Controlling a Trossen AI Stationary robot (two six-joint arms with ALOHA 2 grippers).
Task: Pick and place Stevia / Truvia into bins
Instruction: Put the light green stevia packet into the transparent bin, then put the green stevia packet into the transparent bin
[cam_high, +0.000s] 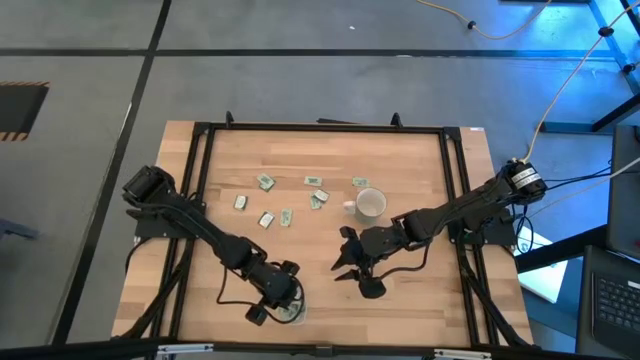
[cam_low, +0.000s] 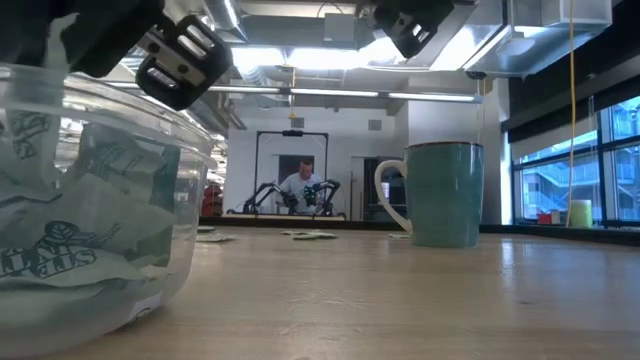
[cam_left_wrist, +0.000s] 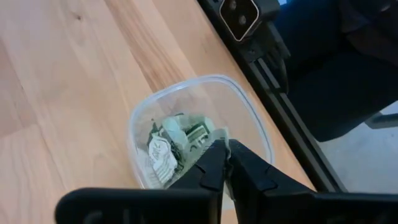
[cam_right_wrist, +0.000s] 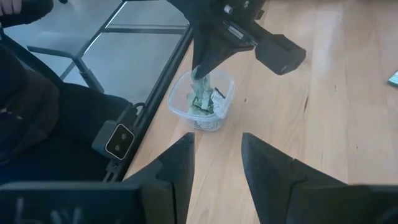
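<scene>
The clear round dish (cam_left_wrist: 186, 84) stands near the table's near edge (cam_high: 297, 313) and holds several crumpled green-and-white sachets (cam_left_wrist: 163, 155). My left gripper (cam_left_wrist: 224, 149) hangs just above the dish, shut on one sachet (cam_right_wrist: 200, 87). More sachets lie flat on the wood farther back (cam_high: 267, 219), (cam_high: 312, 181), left of the teal mug (cam_high: 370, 205). My right gripper (cam_right_wrist: 217, 155) is open and empty, over bare wood to the right of the dish (cam_high: 348, 262). My left gripper pinches a sachet by its upper end (cam_right_wrist: 199, 78) between its two fingertips, coming from above and pointing down. The sachet hangs below the fingers, and its lower end (cam_right_wrist: 200, 99) reaches in among the sachets in the dish.
The mug (cam_low: 440, 195) stands upright near the table's middle, just beyond my right arm. A black metal frame (cam_high: 200, 140) runs around the tabletop. A camera mount (cam_left_wrist: 242, 15) sits on the near rail beside the dish. A person sits far off in the room (cam_low: 300, 185).
</scene>
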